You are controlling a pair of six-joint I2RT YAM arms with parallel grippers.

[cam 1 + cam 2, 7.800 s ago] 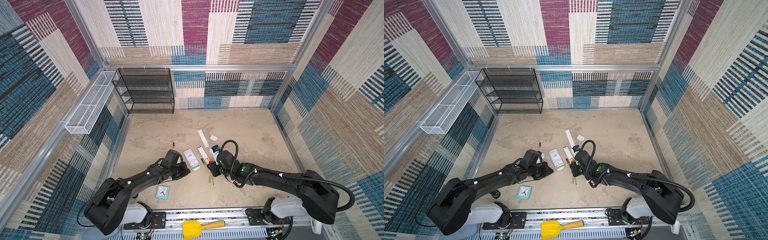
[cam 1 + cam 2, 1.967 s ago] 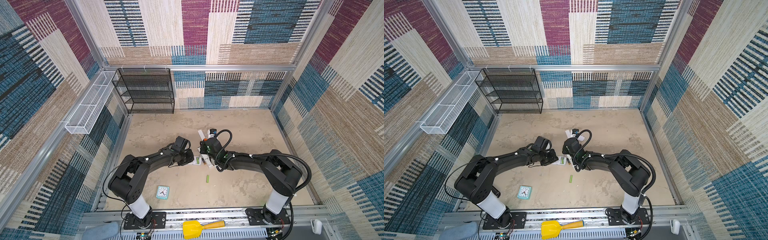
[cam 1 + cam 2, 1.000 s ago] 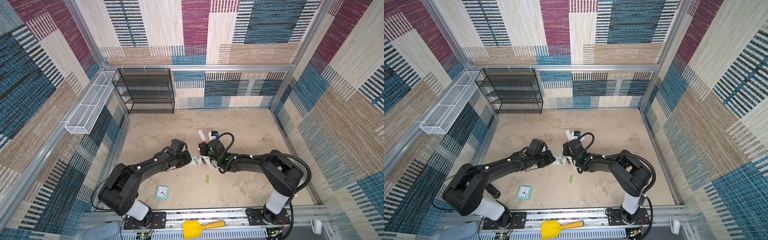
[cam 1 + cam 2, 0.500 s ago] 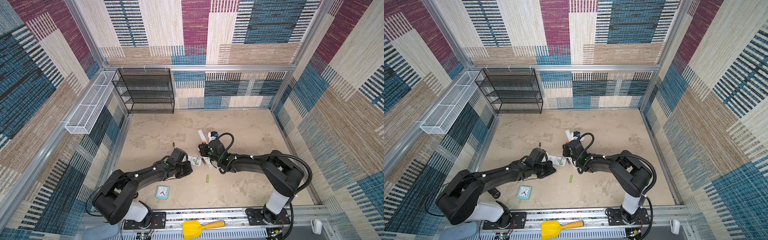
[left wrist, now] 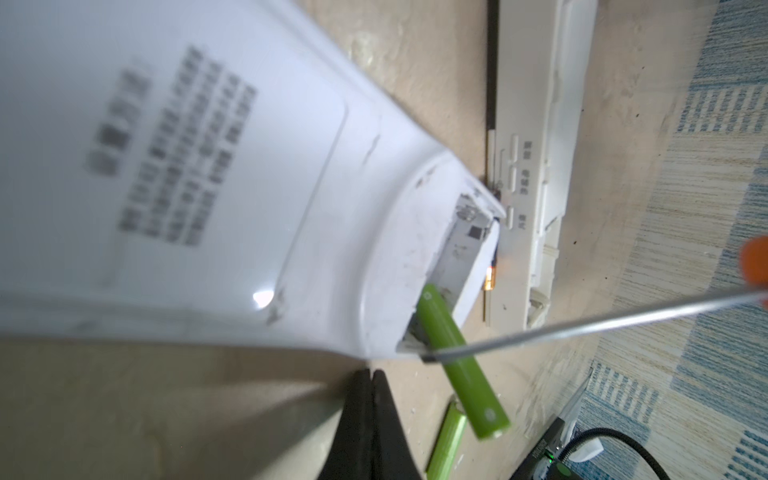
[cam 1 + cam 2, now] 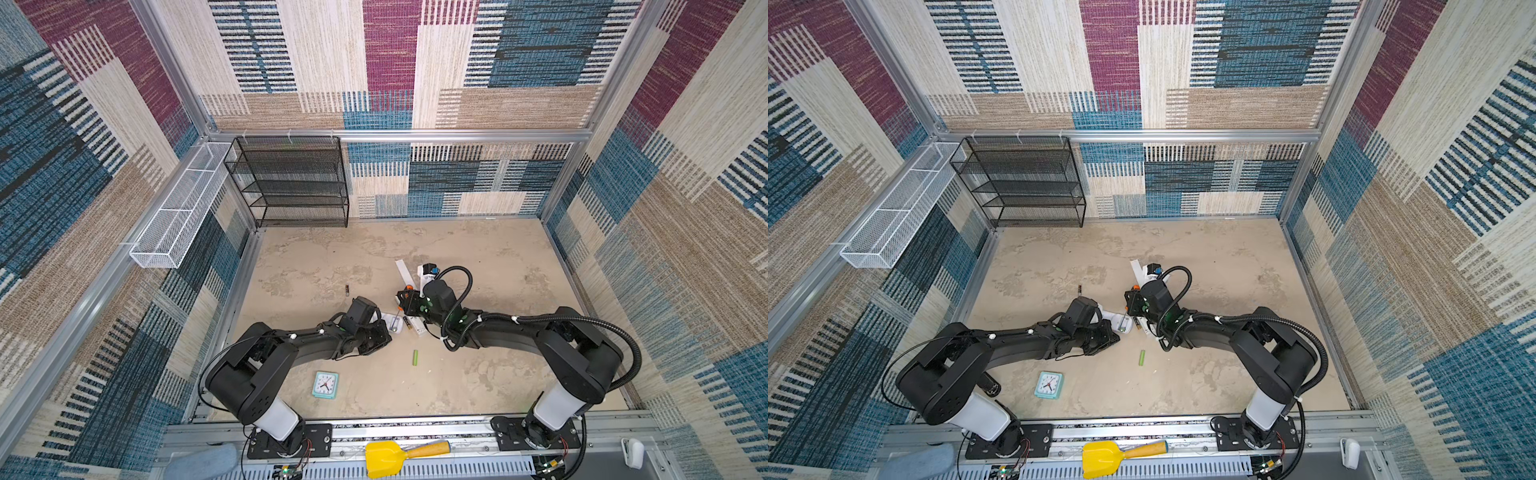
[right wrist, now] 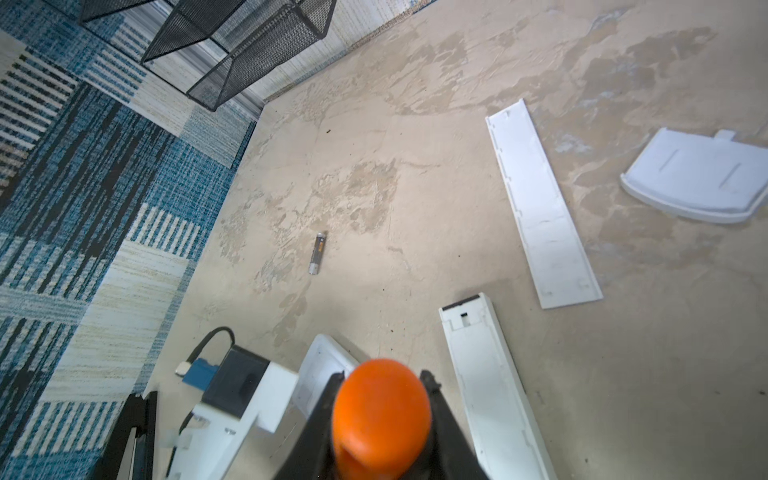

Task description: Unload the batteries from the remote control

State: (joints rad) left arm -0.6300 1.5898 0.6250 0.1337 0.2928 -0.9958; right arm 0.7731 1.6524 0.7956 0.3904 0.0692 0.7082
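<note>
Counter (image 6: pixel 478 257): beige, mottled, enclosed by patchwork woven walls (image 6: pixel 685 249).
Shelf (image 6: pixel 291 183): black mesh, set in a far corner.
Green battery (image 5: pixel 461 365): thin, bright, tilted out of the white remote (image 5: pixel 208 187), crossed by the screwdriver (image 5: pixel 582 328) shaft.
Second green battery (image 6: pixel 414 357): laid loose on the counter.
Dark battery (image 7: pixel 316 253): laid well apart.
Left pincer (image 5: pixel 371 376): closed together, nothing gripped.
Right pincer (image 7: pixel 382 376): clamped on the screwdriver's orange handle.

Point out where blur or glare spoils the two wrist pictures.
Left wrist view: the remote fills the near field, its printed label blurred, with one small glare spot; the green battery sticking from it is sharp. Right wrist view: the orange screwdriver is too close and soft, while the dark battery on the floor is crisp.
</note>
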